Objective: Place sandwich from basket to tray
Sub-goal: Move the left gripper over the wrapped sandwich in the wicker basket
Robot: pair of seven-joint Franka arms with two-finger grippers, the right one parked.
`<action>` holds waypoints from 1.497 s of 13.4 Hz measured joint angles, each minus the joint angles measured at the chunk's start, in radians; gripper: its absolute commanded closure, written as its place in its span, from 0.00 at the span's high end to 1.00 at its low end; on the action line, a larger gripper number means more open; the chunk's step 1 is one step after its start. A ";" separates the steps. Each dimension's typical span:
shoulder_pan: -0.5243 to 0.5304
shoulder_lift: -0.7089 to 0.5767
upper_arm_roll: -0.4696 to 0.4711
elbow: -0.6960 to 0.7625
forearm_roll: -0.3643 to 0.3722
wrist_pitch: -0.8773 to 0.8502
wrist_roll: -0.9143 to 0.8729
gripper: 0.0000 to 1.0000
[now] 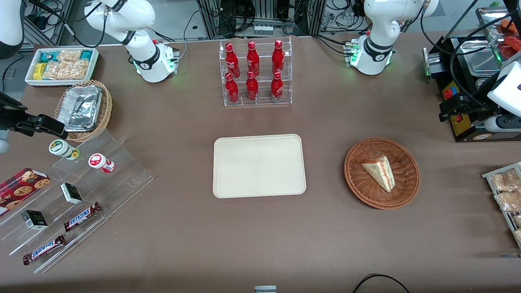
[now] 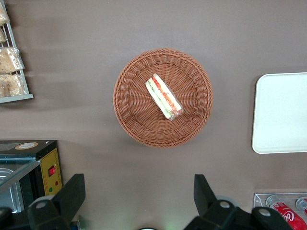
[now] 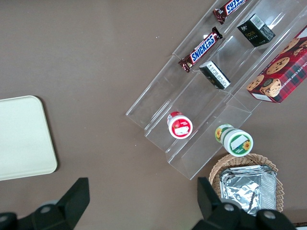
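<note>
The sandwich point(image 1: 379, 171) point(image 2: 163, 96), a white bread wedge with red and green filling, lies in the round reddish-brown wicker basket point(image 1: 354, 179) point(image 2: 129, 110). The cream tray point(image 1: 259, 165) point(image 2: 283, 112) lies flat and bare beside the basket, toward the parked arm's end. My gripper point(image 1: 444, 109) point(image 2: 138, 191) hovers high above the table, farther from the front camera than the basket and toward the working arm's end. Its fingers point(image 2: 72, 191) stand wide open with only table between them, apart from the basket.
A black appliance point(image 1: 464, 81) point(image 2: 29, 167) stands close beside the gripper. A clear rack of red bottles point(image 1: 255, 73) sits farther from the front camera than the tray. A wire rack of snack packets point(image 1: 504, 195) point(image 2: 12, 67) is at the working arm's table edge.
</note>
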 measured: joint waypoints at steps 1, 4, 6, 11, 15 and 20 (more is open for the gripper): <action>0.000 0.000 0.000 0.000 0.000 0.002 0.000 1.00; 0.000 0.003 0.000 0.000 0.000 0.006 0.000 1.00; 0.000 0.021 0.000 -0.002 0.000 0.013 0.000 1.00; -0.007 0.130 -0.004 -0.057 0.000 0.167 -0.022 1.00; -0.020 0.166 -0.010 -0.169 0.000 0.368 -0.081 1.00; -0.079 0.169 -0.016 -0.372 0.000 0.629 -0.309 1.00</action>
